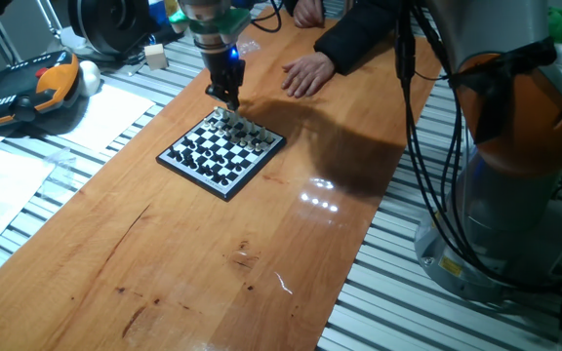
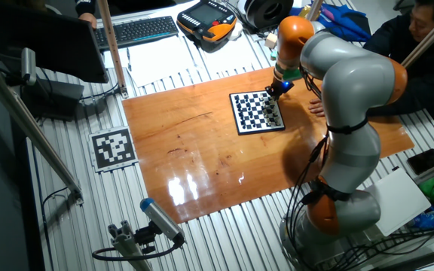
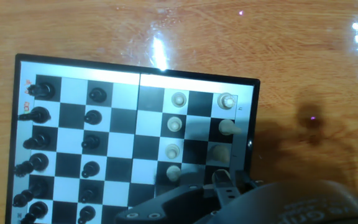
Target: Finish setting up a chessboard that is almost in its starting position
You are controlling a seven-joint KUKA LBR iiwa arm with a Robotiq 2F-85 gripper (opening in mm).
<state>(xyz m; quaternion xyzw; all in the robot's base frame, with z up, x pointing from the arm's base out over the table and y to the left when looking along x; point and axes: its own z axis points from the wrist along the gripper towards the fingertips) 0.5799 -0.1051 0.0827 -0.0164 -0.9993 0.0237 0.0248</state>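
The chessboard [image 1: 220, 153] lies on the wooden table, also in the other fixed view [image 2: 256, 111] and the hand view [image 3: 135, 78]. Black pieces [image 3: 39, 140] stand in two columns at its left, white pieces [image 3: 176, 124] in two columns at its right. My gripper [image 1: 230, 100] hangs low over the board's far edge, at the white back rank. In the hand view its dark fingers [image 3: 241, 183] sit tight on both sides of a small white piece [image 3: 220, 178] above that rank. The piece is lifted clear of the board.
A person's hand [image 1: 307, 74] rests on the table just behind the board. A teach pendant [image 1: 27, 90] and papers [image 1: 96, 117] lie at the left. The robot base [image 1: 515, 185] stands at the right. A keyboard [image 2: 138, 30] lies at the far side.
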